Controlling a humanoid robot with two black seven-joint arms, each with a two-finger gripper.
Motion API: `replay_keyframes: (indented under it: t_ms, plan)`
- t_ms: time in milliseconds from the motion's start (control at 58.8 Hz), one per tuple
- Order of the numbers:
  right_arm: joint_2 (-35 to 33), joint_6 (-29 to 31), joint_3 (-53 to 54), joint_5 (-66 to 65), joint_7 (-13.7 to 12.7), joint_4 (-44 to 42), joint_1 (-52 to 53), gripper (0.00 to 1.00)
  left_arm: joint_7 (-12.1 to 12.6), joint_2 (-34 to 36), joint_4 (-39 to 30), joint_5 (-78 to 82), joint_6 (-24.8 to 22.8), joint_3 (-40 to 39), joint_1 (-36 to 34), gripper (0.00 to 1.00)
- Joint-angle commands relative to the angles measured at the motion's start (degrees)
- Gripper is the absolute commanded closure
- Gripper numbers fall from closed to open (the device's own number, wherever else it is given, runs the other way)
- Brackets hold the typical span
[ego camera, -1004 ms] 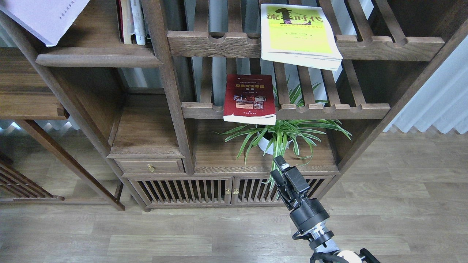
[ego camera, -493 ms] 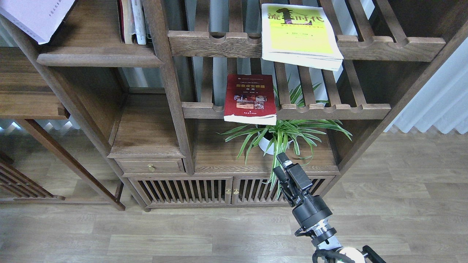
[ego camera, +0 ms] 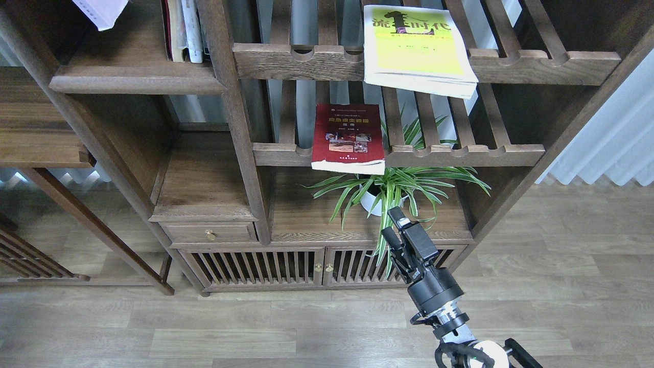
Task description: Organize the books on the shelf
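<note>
- Up and to the left of my right gripper (ego camera: 392,225) lies the dark red paperback with small photos on its cover (ego camera: 349,137), flat on a slatted rack with a scalloped front rail (ego camera: 460,153), its near edge jutting over that rail; its long axis runs away from me, front to back
- Higher and a little to the right, the yellow-green paperback with black Chinese characters (ego camera: 415,48) lies flat on the upper slatted rack (ego camera: 541,64), also overhanging the rail and turned slightly askew
- Both books are well apart from my right gripper, which hangs in front of the potted spider plant with long green leaves (ego camera: 393,186); the fingers look parted with nothing between them
- At the upper left, the solid dark-brown wooden shelf with a thick rounded front edge (ego camera: 138,82) already carries a few upright books (ego camera: 184,30)
- Only a corner of the pale lavender-white paperback (ego camera: 101,11) shows at the top edge above that shelf; what holds it is cut off
- My left arm is out of view, so I cannot tell how its jaws stand
- For the red book, I judge my right arm the nearer one; the plant leaves crowd the way up
</note>
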Motion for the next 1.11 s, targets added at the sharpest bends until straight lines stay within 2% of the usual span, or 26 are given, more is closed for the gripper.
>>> replay_keyframes:
  t_ms: [0, 238, 459, 732, 919, 1089]
  plan:
    - [-0.01, 0.0, 0.03, 0.01, -0.05, -0.01, 0.57, 0.08, -0.1, -1.48, 3.25, 0.06, -0.02, 2.31, -2.61, 0.92]
    - [0.25, 0.0, -0.14, 0.01, -0.05, -0.1, 1.36, 0.08, -0.98, -3.94, 10.98, 0.85, -2.65, 6.09, -8.5, 0.93]
    - [0.51, 0.0, -0.5, 0.01, -0.05, -0.1, 1.62, 0.08, -0.89, -5.44, 15.65, 1.82, -5.03, 6.97, -8.94, 0.93]
    - [0.6, 0.0, -0.5, 0.19, -0.05, -0.1, 2.06, 0.08, -1.59, -10.0, 25.04, 3.57, -10.12, 9.17, -11.4, 0.93]
    - [1.13, 0.0, -0.5, 0.19, -0.05, -0.1, 2.06, 0.08, -1.59, -12.56, 28.48, 4.45, -11.53, 9.43, -12.28, 0.92]
    - [1.13, 0.0, -0.41, 0.19, 0.04, -0.1, 2.06, 0.08, -1.59, -13.35, 31.11, 4.45, -13.64, 12.77, -13.69, 0.92]
